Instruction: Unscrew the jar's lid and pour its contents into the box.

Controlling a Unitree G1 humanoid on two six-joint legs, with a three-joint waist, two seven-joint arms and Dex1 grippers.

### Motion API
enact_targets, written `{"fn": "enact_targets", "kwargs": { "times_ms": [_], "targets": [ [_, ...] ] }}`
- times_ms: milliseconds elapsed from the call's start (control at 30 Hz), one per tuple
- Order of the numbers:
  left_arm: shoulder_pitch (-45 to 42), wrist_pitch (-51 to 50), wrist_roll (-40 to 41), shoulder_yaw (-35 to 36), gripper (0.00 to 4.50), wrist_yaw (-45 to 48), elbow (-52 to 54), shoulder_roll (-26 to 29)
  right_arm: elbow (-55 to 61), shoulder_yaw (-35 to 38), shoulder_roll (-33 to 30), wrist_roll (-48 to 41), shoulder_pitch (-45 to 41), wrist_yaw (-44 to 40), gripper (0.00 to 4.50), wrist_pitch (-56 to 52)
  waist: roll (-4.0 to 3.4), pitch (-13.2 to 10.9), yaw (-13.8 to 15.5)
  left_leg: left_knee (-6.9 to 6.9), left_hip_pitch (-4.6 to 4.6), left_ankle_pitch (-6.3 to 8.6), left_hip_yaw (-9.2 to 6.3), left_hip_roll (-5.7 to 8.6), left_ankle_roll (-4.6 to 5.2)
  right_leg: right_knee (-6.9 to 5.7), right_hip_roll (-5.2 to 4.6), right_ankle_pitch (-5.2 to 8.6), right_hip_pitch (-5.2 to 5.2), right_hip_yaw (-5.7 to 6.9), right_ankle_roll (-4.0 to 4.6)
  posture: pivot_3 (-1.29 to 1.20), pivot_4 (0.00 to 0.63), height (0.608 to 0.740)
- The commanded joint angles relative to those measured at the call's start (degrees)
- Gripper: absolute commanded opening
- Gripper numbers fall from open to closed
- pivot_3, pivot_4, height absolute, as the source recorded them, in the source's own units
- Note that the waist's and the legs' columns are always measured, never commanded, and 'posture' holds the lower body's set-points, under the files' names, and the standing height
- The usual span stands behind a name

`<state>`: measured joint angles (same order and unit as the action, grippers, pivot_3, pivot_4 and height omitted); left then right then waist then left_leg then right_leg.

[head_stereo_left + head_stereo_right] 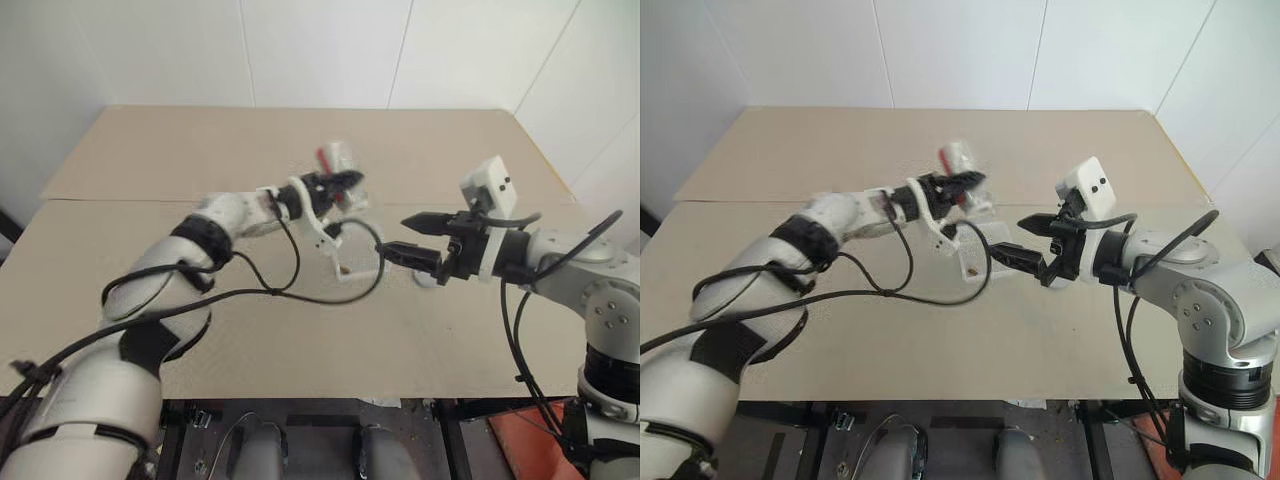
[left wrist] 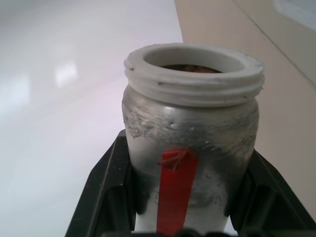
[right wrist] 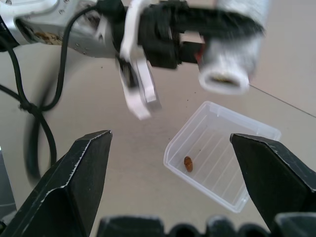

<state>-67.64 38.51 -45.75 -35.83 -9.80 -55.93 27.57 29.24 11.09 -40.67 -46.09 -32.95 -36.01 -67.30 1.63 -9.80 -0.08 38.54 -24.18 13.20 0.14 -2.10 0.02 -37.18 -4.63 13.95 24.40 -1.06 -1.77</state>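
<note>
1. My left pincer (image 1: 345, 183) gripped the jar (image 3: 232, 54), lid off, tipped so its mouth faced down over the box (image 3: 222, 153) on the tabletop (image 1: 150, 160).
2. One dark bit (image 3: 188, 163) lay in the box.
3. My right pincer (image 1: 405, 238) hung wide and empty beside it.

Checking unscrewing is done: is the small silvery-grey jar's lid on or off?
Off. The silvery-grey jar with the red stripe, clamped in the left gripper, shows bare white threads and an open mouth.

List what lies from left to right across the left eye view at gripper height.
left gripper holding the jar → the box on the table below → right gripper, its fingers spread and empty.
</note>
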Motion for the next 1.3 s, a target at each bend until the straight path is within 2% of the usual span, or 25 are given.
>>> {"fn": "enact_targets", "kwargs": {
  "times_ms": [33, 100, 167, 267, 400, 467, 533, 667, 1000, 1267, 1300],
  "targets": [
    [11.1, -6.9, 32.1, 13.6, 1.92, 26.1, 15.2, 0.8, 1.7, -1.3, -2.2, 1.4, 0.6, -2.9, 4.47, 5.5, -0.01, 0.0, -0.2, 0.08, -0.03, 0.0, -0.01, -0.01, 0.0, -0.01, -0.02, 0.0, 0.0, 0.02, 0.0, 0.0, 0.15, 0.74],
    [17.8, -16.6, 44.2, 19.5, 1.92, 34.8, 25.0, 0.6, 1.0, -2.4, -3.1, 2.4, 0.8, -4.0, 4.47, 7.4, -0.03, 0.0, -0.5, 0.22, -0.06, 0.0, -0.01, -0.06, -0.01, -0.06, -0.01, 0.0, -0.06, 0.05, 0.0, 0.0, 0.15, 0.74],
    [23.7, -30.3, 56.1, 26.2, 1.92, 38.3, 34.8, -0.2, -0.1, -3.1, -3.8, 3.2, 0.5, -4.9, 4.47, 8.7, -0.02, 0.0, -0.5, 0.33, -0.08, 0.0, -0.06, -0.05, -0.01, -0.03, -0.01, -0.01, -0.12, 0.1, -0.01, 0.0, 0.15, 0.74],
    [29.3, -43.2, 64.4, 31.9, 1.92, 39.3, 43.7, -1.1, -1.2, -3.6, -4.5, 3.6, 0.1, -5.9, 4.47, 9.9, -0.03, 0.0, -0.4, 0.39, -0.04, 0.0, -0.14, -0.03, 0.0, -0.02, -0.01, -0.01, -0.19, 0.13, -0.03, 0.0, 0.15, 0.74],
    [34.1, -46.7, 66.2, 34.1, 1.92, 42.4, 47.7, -1.3, -1.9, -4.0, -4.9, 3.9, -0.2, -6.7, 4.47, 10.8, -0.04, 0.0, -0.5, 0.37, 0.14, 0.0, -0.15, 0.0, 0.0, -0.01, 0.01, -0.01, -0.36, 0.1, -0.03, 0.0, 0.15, 0.74],
    [35.1, -50.8, 68.2, 35.1, 1.92, 42.9, 48.0, -2.3, -2.1, -4.3, -4.8, 4.1, -0.3, -6.7, 4.47, 11.0, -0.04, 0.0, -0.5, 0.37, 0.17, 0.0, -0.15, 0.0, 0.0, -0.02, 0.01, -0.01, -0.38, 0.1, -0.03, 0.0, 0.15, 0.74],
    [36.2, -50.4, 68.2, 35.4, 1.92, 44.0, 47.0, -3.7, -1.9, -4.5, -4.7, 4.3, -0.1, -6.7, 4.47, 11.3, -0.04, 0.0, -0.5, 0.37, 0.17, 0.0, -0.15, 0.0, 0.0, -0.01, 0.02, -0.01, -0.38, 0.1, -0.03, 0.0, 0.15, 0.74],
    [37.1, -43.2, 65.6, 35.7, 1.92, 45.9, 42.6, -6.3, -1.5, -4.2, -4.3, 3.6, 0.4, -6.7, 4.47, 11.3, -0.04, 0.0, -0.4, 0.36, 0.15, 0.0, -0.15, 0.01, 0.0, 0.01, 0.02, -0.01, -0.37, 0.1, -0.03, 0.0, 0.15, 0.74],
    [38.0, -38.1, 61.3, 35.2, 1.92, 49.3, 36.6, -7.1, -0.2, -3.9, -4.2, 3.2, 1.5, -6.7, 4.47, 11.6, -0.03, 0.0, -0.5, 0.36, 0.16, 0.0, -0.15, 0.0, 0.01, 0.01, 0.04, -0.01, -0.36, 0.07, -0.02, 0.0, 0.15, 0.74],
    [43.0, -41.2, 62.4, 36.4, 4.47, 51.8, 42.4, -4.5, -0.5, -4.6, -3.9, 3.7, 1.5, -7.2, 4.5, 12.5, -0.04, 0.0, -0.6, 0.34, 0.16, 0.01, -0.15, -0.01, 0.01, 0.0, 0.04, -0.01, -0.35, 0.05, -0.02, 0.0, 0.15, 0.74],
    [44.1, -42.2, 62.8, 36.8, 4.47, 52.3, 43.8, -3.6, -0.5, -4.7, -3.9, 3.7, 1.6, -7.3, 4.5, 12.6, -0.04, 0.0, -0.6, 0.35, 0.17, 0.01, -0.15, -0.01, 0.01, 0.0, 0.04, -0.01, -0.35, 0.05, -0.02, 0.0, 0.15, 0.74]
  ]
}}
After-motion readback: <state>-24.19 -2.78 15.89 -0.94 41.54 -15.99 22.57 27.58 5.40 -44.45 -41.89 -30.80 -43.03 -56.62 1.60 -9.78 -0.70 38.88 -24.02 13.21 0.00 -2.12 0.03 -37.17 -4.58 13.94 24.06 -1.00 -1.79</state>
